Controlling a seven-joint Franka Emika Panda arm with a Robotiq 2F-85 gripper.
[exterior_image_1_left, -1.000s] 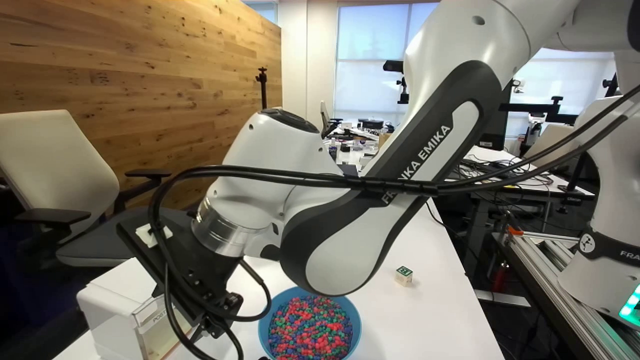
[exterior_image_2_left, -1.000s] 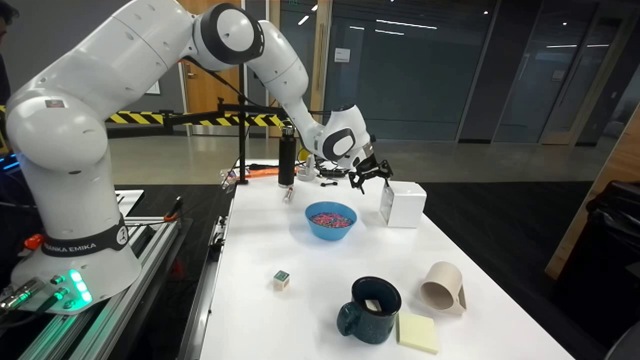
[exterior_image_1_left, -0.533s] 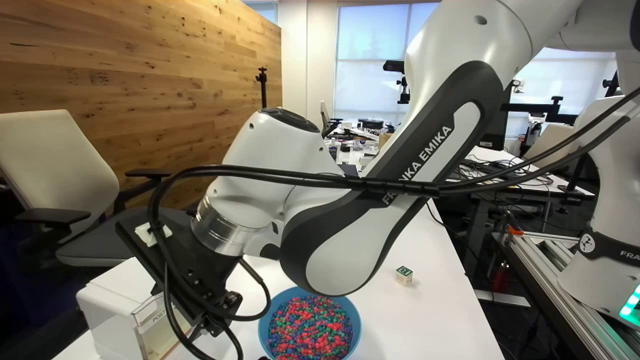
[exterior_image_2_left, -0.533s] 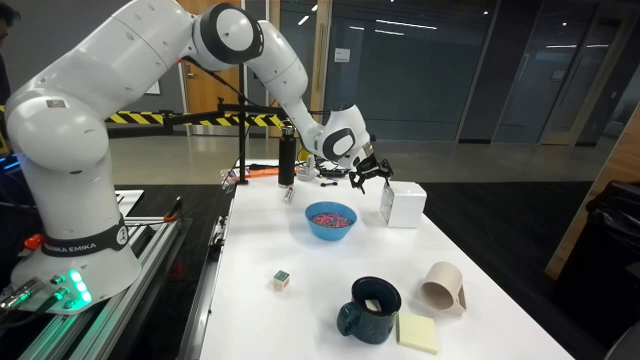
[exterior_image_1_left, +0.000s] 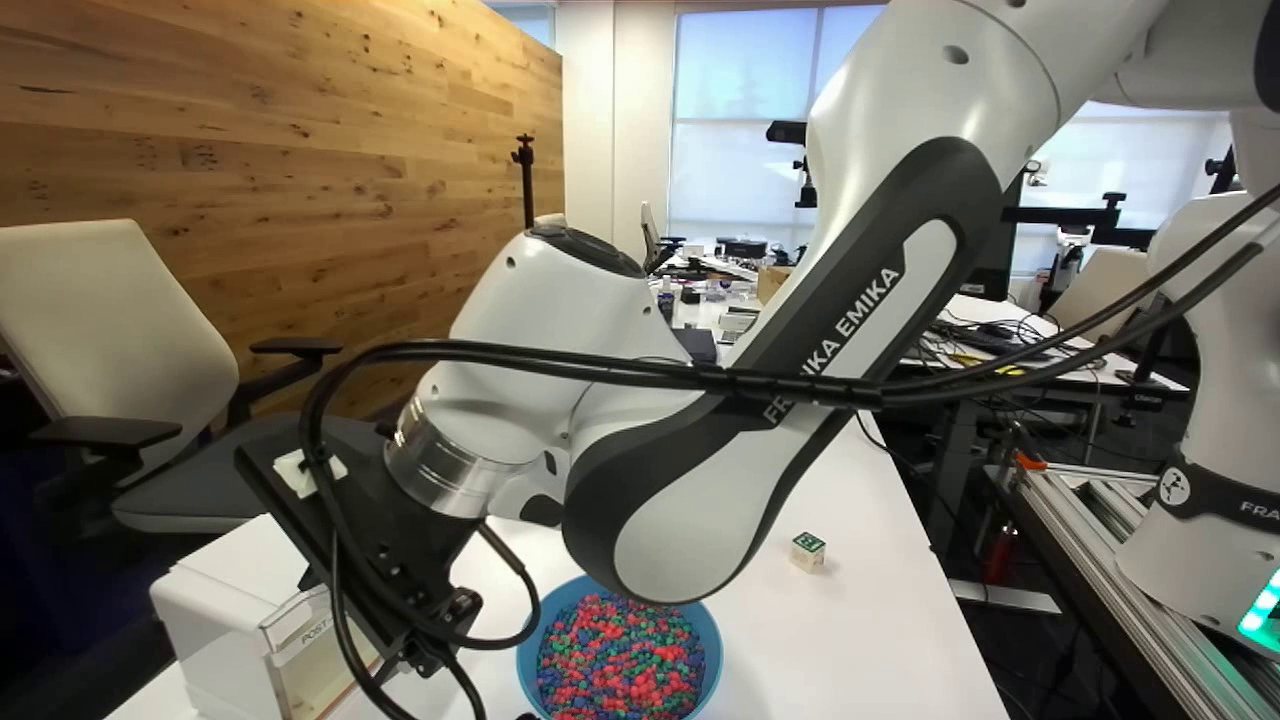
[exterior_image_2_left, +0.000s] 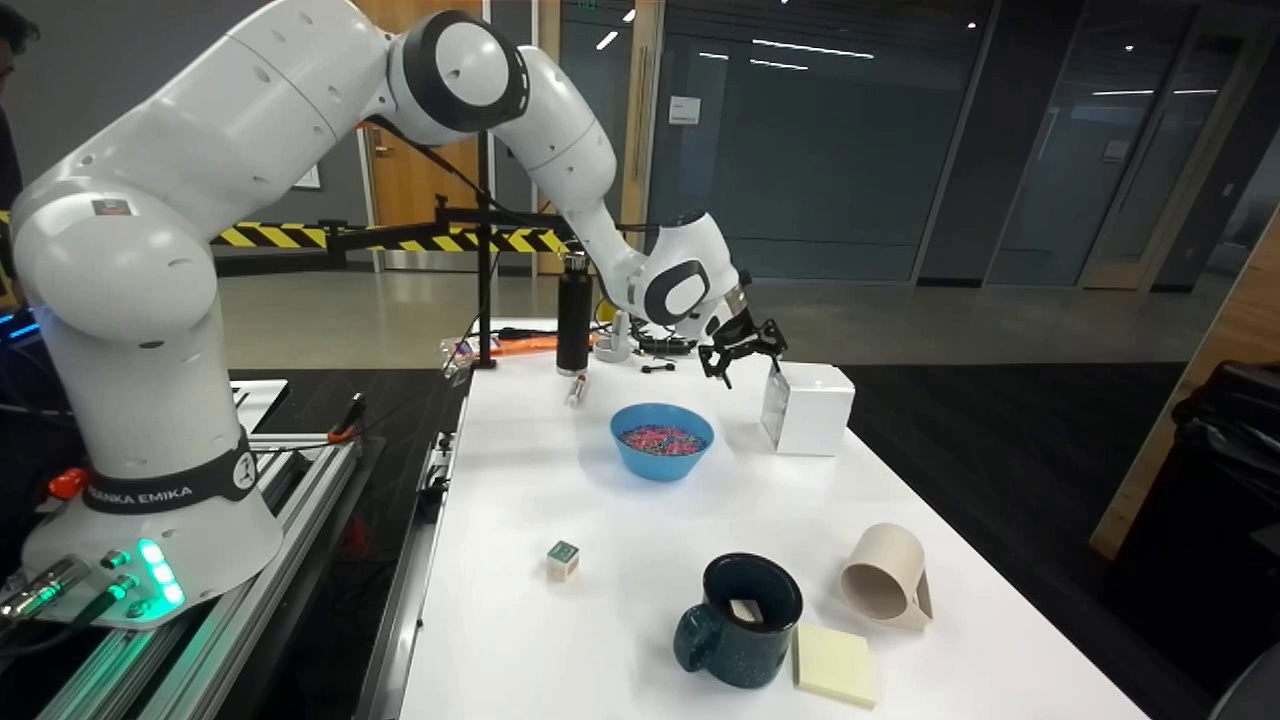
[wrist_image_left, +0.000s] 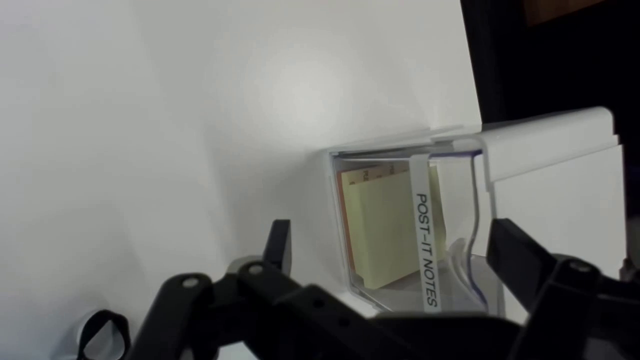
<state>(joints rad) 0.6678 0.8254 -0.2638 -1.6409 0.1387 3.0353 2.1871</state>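
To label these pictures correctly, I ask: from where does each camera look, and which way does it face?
In an exterior view, the camera sits near the blue bowl, facing windows; arm and base show.
In an exterior view, it sits near the dark mug, facing a glass wall; arm, base and hand show.
The wrist view, behind the hand, looks past its open fingers at the white box.
Both exterior views share bowl, box and cube, from roughly opposite ends of the table.

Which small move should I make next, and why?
Probably ease the open claw slightly closer to the box, jaws apart: in the wrist view its fingers appear either side of the clear front, but nothing looks gripped and contact is unclear.
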